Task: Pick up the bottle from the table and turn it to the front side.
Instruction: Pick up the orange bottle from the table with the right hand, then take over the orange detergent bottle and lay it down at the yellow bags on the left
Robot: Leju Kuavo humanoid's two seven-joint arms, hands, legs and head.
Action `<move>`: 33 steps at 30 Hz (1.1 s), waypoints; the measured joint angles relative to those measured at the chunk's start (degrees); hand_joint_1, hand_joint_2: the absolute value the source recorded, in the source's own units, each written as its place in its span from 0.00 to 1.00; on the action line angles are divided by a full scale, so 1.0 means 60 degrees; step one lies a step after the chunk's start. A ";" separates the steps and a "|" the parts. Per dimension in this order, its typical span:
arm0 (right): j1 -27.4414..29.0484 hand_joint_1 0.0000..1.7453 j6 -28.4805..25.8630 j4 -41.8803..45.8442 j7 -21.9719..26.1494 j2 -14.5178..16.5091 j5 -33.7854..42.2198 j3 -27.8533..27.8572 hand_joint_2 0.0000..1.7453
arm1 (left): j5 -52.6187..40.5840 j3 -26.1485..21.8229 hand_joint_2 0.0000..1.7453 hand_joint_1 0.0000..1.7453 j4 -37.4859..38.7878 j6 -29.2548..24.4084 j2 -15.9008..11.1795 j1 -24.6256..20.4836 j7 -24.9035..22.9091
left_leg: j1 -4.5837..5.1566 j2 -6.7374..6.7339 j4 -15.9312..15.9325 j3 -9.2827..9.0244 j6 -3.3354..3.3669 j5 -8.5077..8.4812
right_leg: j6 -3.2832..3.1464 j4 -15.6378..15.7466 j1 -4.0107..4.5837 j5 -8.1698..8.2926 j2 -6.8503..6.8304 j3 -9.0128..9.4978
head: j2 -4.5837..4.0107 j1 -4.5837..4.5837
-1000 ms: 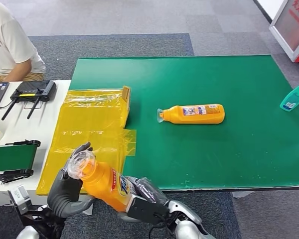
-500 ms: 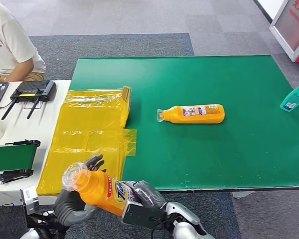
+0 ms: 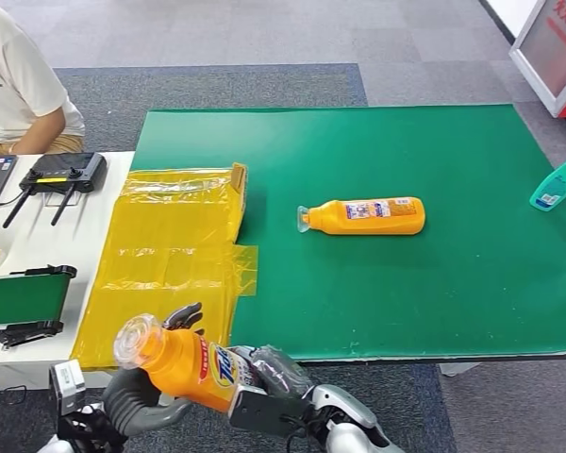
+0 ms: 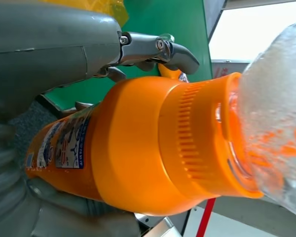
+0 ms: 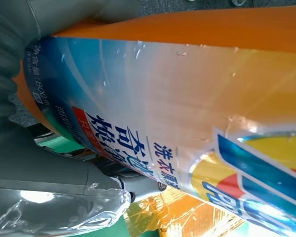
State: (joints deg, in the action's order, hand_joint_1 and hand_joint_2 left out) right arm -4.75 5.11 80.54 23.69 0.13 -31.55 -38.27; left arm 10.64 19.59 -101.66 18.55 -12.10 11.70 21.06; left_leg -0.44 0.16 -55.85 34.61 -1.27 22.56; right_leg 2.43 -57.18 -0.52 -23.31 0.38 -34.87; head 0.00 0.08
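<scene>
Item: orange detergent bottle (image 3: 184, 363), clear cap (image 3: 136, 340). You have it held off the table, beyond the green mat's (image 3: 423, 283) near left corner, lying tilted with the cap up-left. Left hand (image 3: 141, 392) cups the neck end; right hand (image 3: 266, 396) clasps the base. A second orange bottle (image 3: 365, 216) lies at the mat's middle. Yellow plastic bags (image 3: 170, 250) overlap its left edge.

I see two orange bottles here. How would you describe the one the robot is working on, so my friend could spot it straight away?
Start at the big green table and drop to its near edge, where the robot's two hands meet. The orange bottle is held there in the air, clear cap toward the left hand. The other orange bottle lies untouched mid-table.
</scene>
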 joint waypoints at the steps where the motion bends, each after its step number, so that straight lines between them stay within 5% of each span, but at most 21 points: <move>1: 0.0009 1.00 -0.0008 0.0000 -0.0001 -0.0012 -0.0003 0.0000 1.00 | -0.0024 -0.0001 1.00 1.00 -0.0036 0.0001 -0.0025 0.0001 0.0005 | 0.0000 0.0000 0.0000 0.0000 0.0000 0.0000 | 0.0000 0.0000 0.0000 0.0000 0.0000 0.0000 | 0.0000 0.0000; 12: 0.0523 0.94 -0.0340 0.0221 0.0030 -0.0110 -0.0171 0.0017 1.00 | -0.0118 -0.0146 1.00 1.00 -0.0358 0.0067 -0.0023 0.0318 0.0280 | 0.0000 -0.0001 0.0000 0.0000 -0.0003 0.0004 | -0.0002 0.0000 -0.0001 -0.0003 0.0002 -0.0004 | 0.0000 -0.0001; 13: 0.0571 0.80 -0.0349 0.0260 0.0033 -0.0117 -0.0188 0.0036 1.00 | -0.0105 -0.0178 1.00 1.00 -0.0390 0.0079 -0.0008 0.0352 0.0277 | 0.0000 -0.0001 0.0000 0.0000 -0.0004 0.0005 | -0.0002 0.0000 -0.0001 -0.0003 0.0002 -0.0004 | 0.0000 -0.0001; 16: 0.0666 0.10 -0.0354 0.0356 0.0037 -0.0124 -0.0220 0.0088 1.00 | -0.0010 -0.0295 1.00 1.00 -0.0482 0.0095 0.0037 0.0453 0.0272 | 0.0000 -0.0001 0.0000 0.0000 -0.0005 0.0005 | -0.0003 0.0000 0.0000 -0.0003 0.0003 -0.0004 | 0.0000 -0.0001; 17: 0.0678 0.00 -0.0349 0.0377 0.0027 -0.0124 -0.0224 0.0106 1.00 | 0.0049 -0.0355 1.00 1.00 -0.0512 0.0099 0.0055 0.0484 0.0273 | 0.0000 -0.0001 0.0000 -0.0001 -0.0005 0.0004 | -0.0003 0.0000 0.0001 -0.0003 0.0003 -0.0004 | 0.0000 -0.0001; 25: 0.0659 0.00 -0.0137 0.0413 -0.0273 -0.0186 -0.0137 0.0377 1.00 | -0.0084 -0.1171 1.00 1.00 -0.0817 -0.0196 0.0339 0.0629 0.0159 | 0.0000 -0.0002 0.0000 -0.0001 -0.0002 0.0001 | -0.0003 0.0000 0.0000 0.0004 0.0003 0.0002 | 0.0000 -0.0001; 33: 0.0884 0.00 -0.0098 0.0636 -0.0517 -0.0184 0.0206 0.0892 1.00 | -0.1065 -0.2251 1.00 1.00 -0.0906 -0.0547 0.1223 0.0898 -0.0086 | 0.0000 -0.0001 0.0000 0.0001 -0.0001 0.0002 | -0.0003 0.0000 0.0000 0.0001 0.0002 0.0000 | 0.0000 -0.0001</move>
State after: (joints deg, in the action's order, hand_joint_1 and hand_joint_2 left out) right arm 0.55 4.52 84.36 20.58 -0.97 -30.32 -32.92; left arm 4.25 6.09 -107.10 15.26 -4.76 17.09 20.55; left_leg -0.44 0.16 -55.85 34.62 -1.28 22.57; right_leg 2.41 -57.18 -0.52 -23.31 0.40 -34.86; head 0.00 0.08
